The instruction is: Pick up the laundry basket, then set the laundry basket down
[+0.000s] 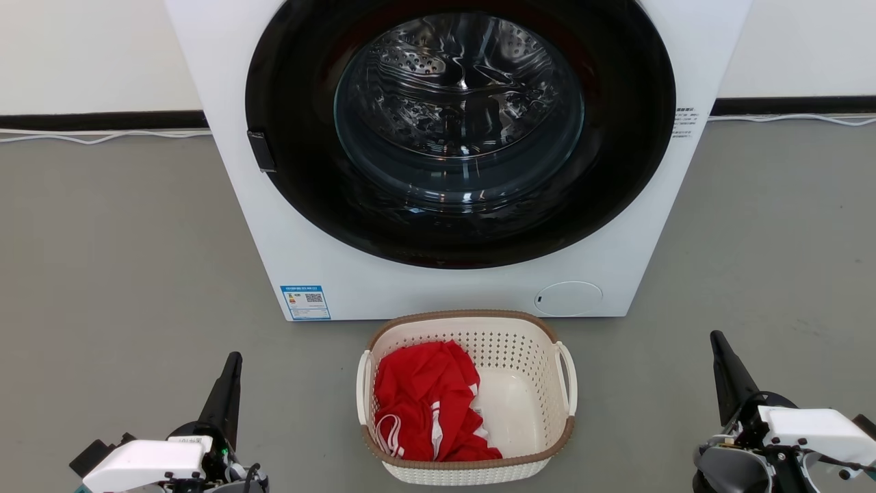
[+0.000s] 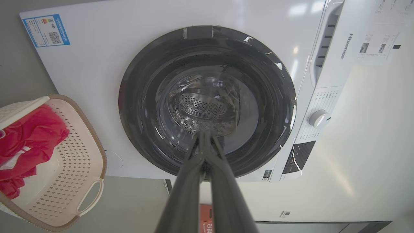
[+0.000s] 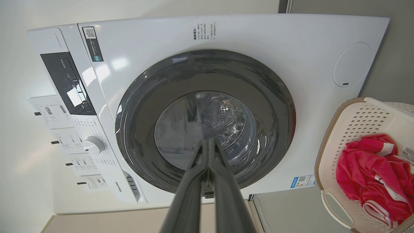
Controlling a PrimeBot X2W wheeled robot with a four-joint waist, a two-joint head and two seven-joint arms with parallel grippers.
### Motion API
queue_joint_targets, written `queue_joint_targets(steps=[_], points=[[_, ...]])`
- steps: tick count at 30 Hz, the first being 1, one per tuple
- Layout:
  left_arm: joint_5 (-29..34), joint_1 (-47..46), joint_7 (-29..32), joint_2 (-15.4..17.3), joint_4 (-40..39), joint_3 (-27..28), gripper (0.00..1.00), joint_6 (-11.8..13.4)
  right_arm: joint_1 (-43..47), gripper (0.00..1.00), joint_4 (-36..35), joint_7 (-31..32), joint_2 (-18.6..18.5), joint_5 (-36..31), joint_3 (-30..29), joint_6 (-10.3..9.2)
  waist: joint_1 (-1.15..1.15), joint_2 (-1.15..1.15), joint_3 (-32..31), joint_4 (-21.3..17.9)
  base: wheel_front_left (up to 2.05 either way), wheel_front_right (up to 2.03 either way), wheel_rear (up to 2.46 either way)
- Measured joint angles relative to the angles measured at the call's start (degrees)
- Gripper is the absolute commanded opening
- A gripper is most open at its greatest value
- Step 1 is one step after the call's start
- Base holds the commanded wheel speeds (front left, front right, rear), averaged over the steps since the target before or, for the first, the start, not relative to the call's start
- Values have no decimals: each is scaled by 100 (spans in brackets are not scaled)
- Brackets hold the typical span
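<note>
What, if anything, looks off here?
Nothing stands out. The laundry basket sits upright on the floor before the washing machine, red garment bunched inside, nothing spilled. The left gripper and right gripper flank it, fingers shut, touching nothing.

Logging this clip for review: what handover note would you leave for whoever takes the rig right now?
Left gripper: shut, empty, left of the basket, not touching it.
Right gripper: shut, empty, right of the basket, not touching it.
Laundry basket: on the floor in front of the washing machine, red garment inside.
Done: nothing yet.
Left: pick up the basket, then set it down.
</note>
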Motion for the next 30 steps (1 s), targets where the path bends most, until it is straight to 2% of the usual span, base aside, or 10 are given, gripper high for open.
queue_joint_targets(steps=[12, 13, 19, 30], points=[[0, 0, 0, 0, 0, 0, 0, 0, 0, 0, 0, 0, 0, 0, 0, 0, 0, 0, 0, 0, 0, 0, 0], [0, 0, 0, 0, 0, 0, 100, 0, 0, 100, 0, 0, 0, 0, 0, 0, 0, 0, 0, 0, 0, 0, 0], [1, 279, -35, -70, 302, -25, 100, 10, 239, 100, 288, -7, 55, -3, 37, -4, 0, 0, 1, 0, 0, 0, 0], [160, 287, -221, -67, 232, -113, 100, 10, 252, 100, 180, -163, 57, -294, 103, -4, 2, 0, -7, 3, 0, 0, 0]])
